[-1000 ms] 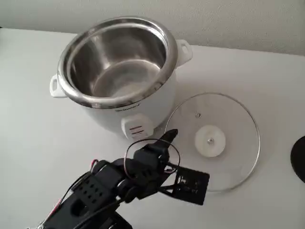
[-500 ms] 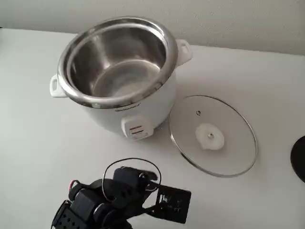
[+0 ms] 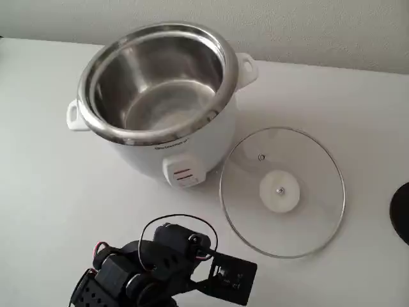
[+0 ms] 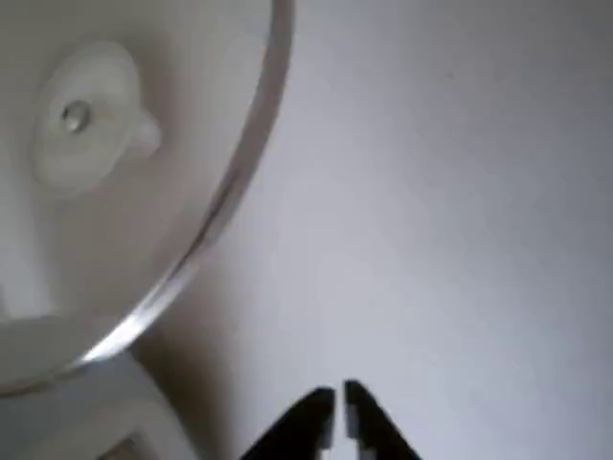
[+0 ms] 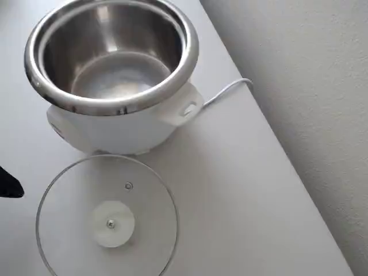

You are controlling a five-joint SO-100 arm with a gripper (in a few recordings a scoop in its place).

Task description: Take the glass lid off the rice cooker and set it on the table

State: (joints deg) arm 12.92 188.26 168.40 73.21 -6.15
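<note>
Brand line: a small dark line of print on the front of the rice cooker (image 3: 160, 121), just under the steel rim; too small to read.
Switch marks: red bars on the front switch (image 3: 183, 173); no letters legible.

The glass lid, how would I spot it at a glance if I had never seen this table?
Find the rice cooker, the squat white pot with a shiny steel bowl, standing on the white table. In the fixed view, the glass lid lies flat on the table directly below it, close to the cooker's base. It is the only see-through disc, with a thin steel rim and a white centre knob.
</note>
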